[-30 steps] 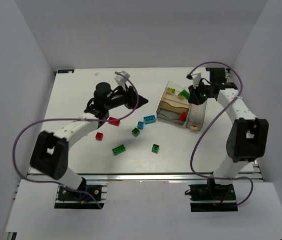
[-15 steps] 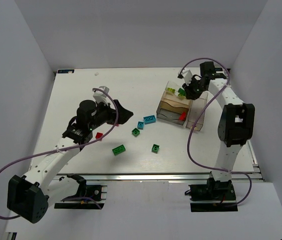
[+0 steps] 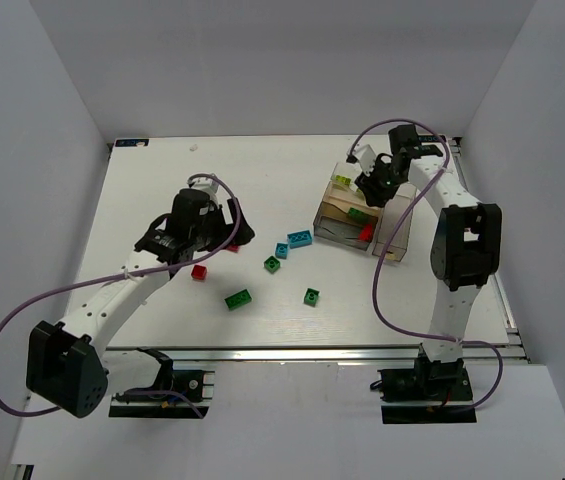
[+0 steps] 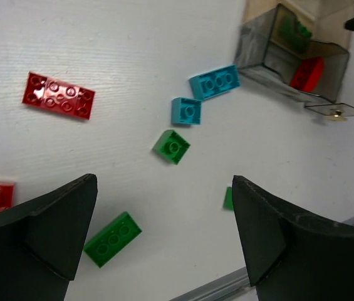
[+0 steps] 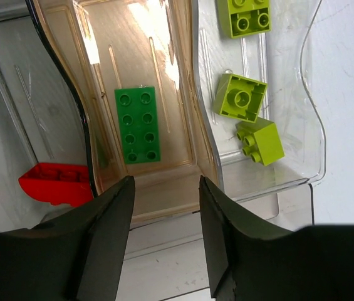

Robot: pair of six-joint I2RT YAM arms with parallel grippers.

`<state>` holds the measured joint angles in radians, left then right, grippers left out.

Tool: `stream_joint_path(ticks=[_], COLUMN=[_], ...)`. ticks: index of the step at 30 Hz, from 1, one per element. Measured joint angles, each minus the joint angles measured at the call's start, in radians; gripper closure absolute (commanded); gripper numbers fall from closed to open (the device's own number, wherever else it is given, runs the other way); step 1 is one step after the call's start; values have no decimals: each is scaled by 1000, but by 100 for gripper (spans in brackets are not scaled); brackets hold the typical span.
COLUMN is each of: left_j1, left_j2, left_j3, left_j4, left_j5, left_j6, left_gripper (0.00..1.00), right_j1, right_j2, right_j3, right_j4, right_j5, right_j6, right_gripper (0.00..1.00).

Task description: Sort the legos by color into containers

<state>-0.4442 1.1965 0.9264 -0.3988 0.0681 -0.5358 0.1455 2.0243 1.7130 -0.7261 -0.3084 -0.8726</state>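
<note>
A white bench [image 3: 152, 180] is filling the floor of a small booth, with plain pale walls [image 3: 262, 60] rising on three sides and a metal rail [image 3: 292, 352] running along the near edge. The loose legos are lying scattered on the bare middle of the bench: a long red brick [image 4: 58, 95], two cyan bricks [image 4: 214, 81] touching at a corner, a small green brick [image 4: 171, 146] just beside them, and a longer green brick [image 4: 113, 238] nearer the rail.

The left tool [image 4: 163, 194] is hanging over this scatter with its jaws spread wide and gripping nothing.

The containers [image 3: 347, 215] are sitting together right of centre. The right tool [image 5: 164, 188] is hovering directly above them, its jaws standing apart with nothing between them. Below it, a green eight-stud brick [image 5: 138, 125] is lying flat in the middle container [image 5: 158, 69], three lime bricks [image 5: 240, 96] are resting in the container on one side [image 5: 289, 113], and a red brick [image 5: 54, 182] is lying in the one on the other side [image 5: 14, 94].
</note>
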Motion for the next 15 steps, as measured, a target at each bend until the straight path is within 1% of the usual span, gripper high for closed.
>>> stream_joint_path(ticks=[4,6,8,9,10,12,14,15], left_j1=[0,0,0,1,4,6,11,13], left_j2=[12,13,15,18,22,32,43,49], left_j3=[9,17,23,26,27,29,29,29], left_j4=[-52,-72,-85,-91,-100,-118,-140,-150], left_j5=[-46,-66,-88,-99,-112,-137,-158,-167], left_j6=[-22,-44,-75,-93,-110,-151,-196,-217], left_gripper=[6,15,26,39,45,55,55,54], right_j1=[-2,-4,-7,-8,-9,-10,0,8], right_j2=[-3,-27,-109,-171,-266,-489,-699,-771], right_j3=[5,-10,-82,-146,-245,-453,-633,-696], right_j4=[-2,3,31,65,121,199,270,288], right_j5=[-5,-29,-83,-120,-161,-252,-343,-381], right_j6=[7,12,6,-1,-14,-42,-53,-54], right_gripper=[54,54,48,37,11,11,11,15])
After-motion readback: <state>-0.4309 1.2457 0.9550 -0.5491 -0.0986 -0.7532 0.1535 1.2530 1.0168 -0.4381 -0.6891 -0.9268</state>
